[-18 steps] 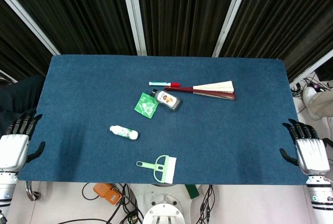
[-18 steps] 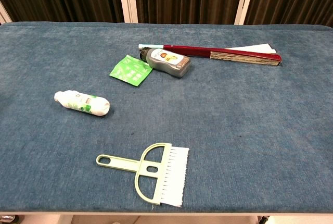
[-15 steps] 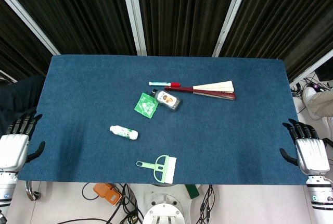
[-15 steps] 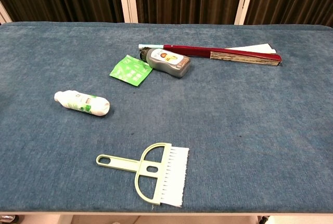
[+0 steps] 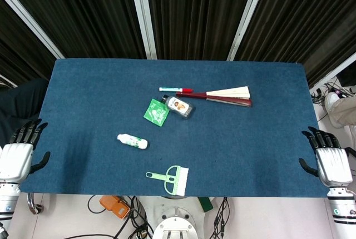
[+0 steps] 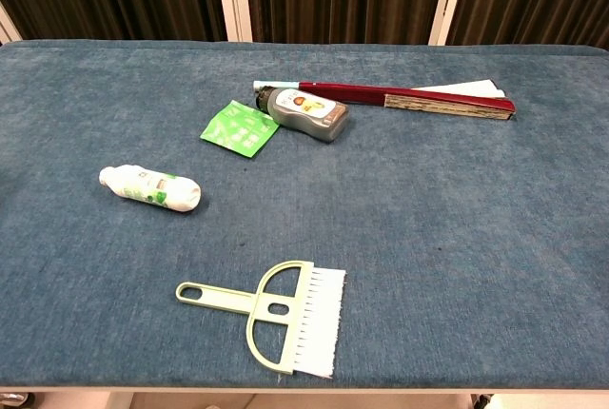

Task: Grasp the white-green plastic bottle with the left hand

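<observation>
The white-green plastic bottle (image 5: 132, 141) (image 6: 150, 187) lies on its side on the blue table, left of centre. My left hand (image 5: 18, 154) hangs off the table's left front corner, far left of the bottle, fingers spread and holding nothing. At the right front corner my right hand (image 5: 327, 158) is likewise open with nothing in it. Neither hand shows in the chest view.
A green packet (image 5: 156, 111) (image 6: 240, 127), a grey bottle (image 5: 179, 105) (image 6: 306, 112), a red-capped pen (image 5: 175, 89) and a folded red fan (image 5: 222, 95) (image 6: 428, 99) lie behind the bottle. A pale green brush (image 5: 169, 178) (image 6: 276, 313) lies near the front edge.
My left hand has shifted very slightly inward at the table corner. Everything else is unchanged.
</observation>
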`<action>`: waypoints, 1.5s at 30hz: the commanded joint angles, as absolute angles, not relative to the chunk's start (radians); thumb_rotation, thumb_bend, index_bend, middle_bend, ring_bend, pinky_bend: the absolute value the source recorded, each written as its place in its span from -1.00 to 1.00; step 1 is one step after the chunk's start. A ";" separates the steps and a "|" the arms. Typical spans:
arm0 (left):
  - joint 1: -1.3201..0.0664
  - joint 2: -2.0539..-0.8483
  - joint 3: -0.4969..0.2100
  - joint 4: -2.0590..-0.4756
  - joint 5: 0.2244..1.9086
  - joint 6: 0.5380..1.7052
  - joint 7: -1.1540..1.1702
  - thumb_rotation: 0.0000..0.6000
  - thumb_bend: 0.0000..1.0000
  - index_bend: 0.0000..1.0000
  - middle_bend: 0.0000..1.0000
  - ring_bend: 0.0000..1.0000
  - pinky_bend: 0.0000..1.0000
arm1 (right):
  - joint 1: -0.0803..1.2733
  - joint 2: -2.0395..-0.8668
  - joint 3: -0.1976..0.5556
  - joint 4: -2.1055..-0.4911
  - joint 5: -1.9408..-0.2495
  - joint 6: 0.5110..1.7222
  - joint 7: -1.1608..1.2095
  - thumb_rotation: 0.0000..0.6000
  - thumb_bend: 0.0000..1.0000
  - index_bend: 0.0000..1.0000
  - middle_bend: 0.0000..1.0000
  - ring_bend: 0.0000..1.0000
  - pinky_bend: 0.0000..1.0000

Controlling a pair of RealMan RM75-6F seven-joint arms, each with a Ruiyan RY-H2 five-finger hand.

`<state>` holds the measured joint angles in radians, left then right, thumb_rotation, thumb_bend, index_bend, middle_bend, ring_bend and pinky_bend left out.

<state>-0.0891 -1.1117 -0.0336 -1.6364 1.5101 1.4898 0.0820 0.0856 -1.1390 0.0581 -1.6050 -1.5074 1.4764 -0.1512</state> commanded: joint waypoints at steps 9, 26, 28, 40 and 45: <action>-0.193 -1.161 0.002 -1.737 1.557 1.306 0.251 1.00 -0.36 -0.82 -0.91 -0.94 -0.73 | 0.093 -1.136 0.056 -1.613 -1.504 1.457 -0.151 1.00 -0.31 -0.49 -0.59 -0.57 -0.57; -0.421 -1.375 -0.097 -1.785 1.412 1.053 0.429 1.00 -0.42 -0.78 -0.77 -0.94 -0.73 | 0.097 -1.135 0.054 -1.614 -1.497 1.447 -0.155 1.00 -0.31 -0.49 -0.59 -0.57 -0.57; -0.438 -1.403 -0.102 -1.777 1.392 1.043 0.453 1.00 -0.42 -0.68 -0.72 -0.94 -0.73 | 0.098 -1.136 0.055 -1.616 -1.496 1.444 -0.157 1.00 -0.31 -0.49 -0.59 -0.57 -0.57; -0.517 -1.504 -0.116 -1.649 1.281 0.973 0.463 1.00 -0.42 -0.58 -0.55 -0.94 -0.73 | 0.100 -1.136 0.055 -1.615 -1.495 1.443 -0.159 1.00 -0.31 -0.49 -0.59 -0.57 -0.57; -0.543 -1.525 -0.119 -1.609 1.286 0.972 0.453 1.00 -0.41 -0.48 -0.44 -0.93 -0.73 | 0.101 -1.137 0.054 -1.615 -1.497 1.443 -0.163 1.00 -0.31 -0.49 -0.59 -0.57 -0.57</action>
